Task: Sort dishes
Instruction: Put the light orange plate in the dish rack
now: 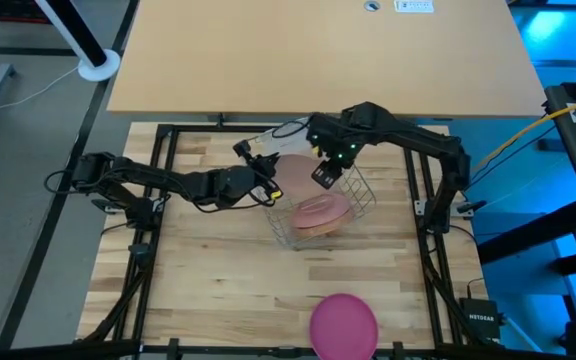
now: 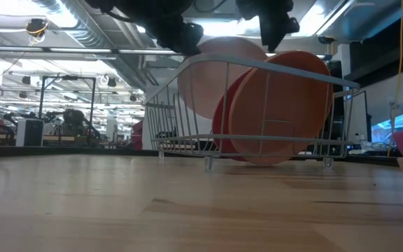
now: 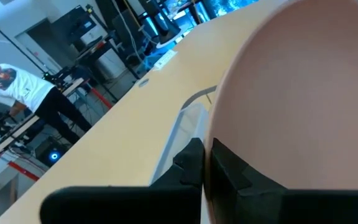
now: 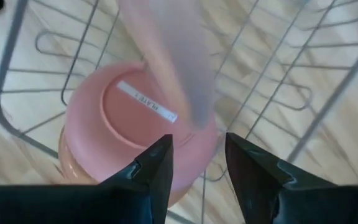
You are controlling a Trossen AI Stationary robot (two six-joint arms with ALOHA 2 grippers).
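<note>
Wire rack (image 1: 360, 195) of thin silver rods sits mid-surface on pale wood planks (image 1: 218, 270). Inside it, smooth round shallow plates lean on edge: a peach-pink plate (image 2: 219, 70), a terracotta plate (image 2: 285, 105) in front, a red rim just showing between them. Left gripper (image 1: 260, 186) is clamped together on the edge of the peach-pink plate at the rack's left side; its matte underside fills the right part of the left wrist view. Right gripper (image 4: 197, 163) hangs above the rack with fingers apart, holding nothing, over stacked pink plates (image 4: 104, 124) bearing a small label. A magenta plate (image 1: 344, 322) lies flat near the front edge, well apart from the rack.
</note>
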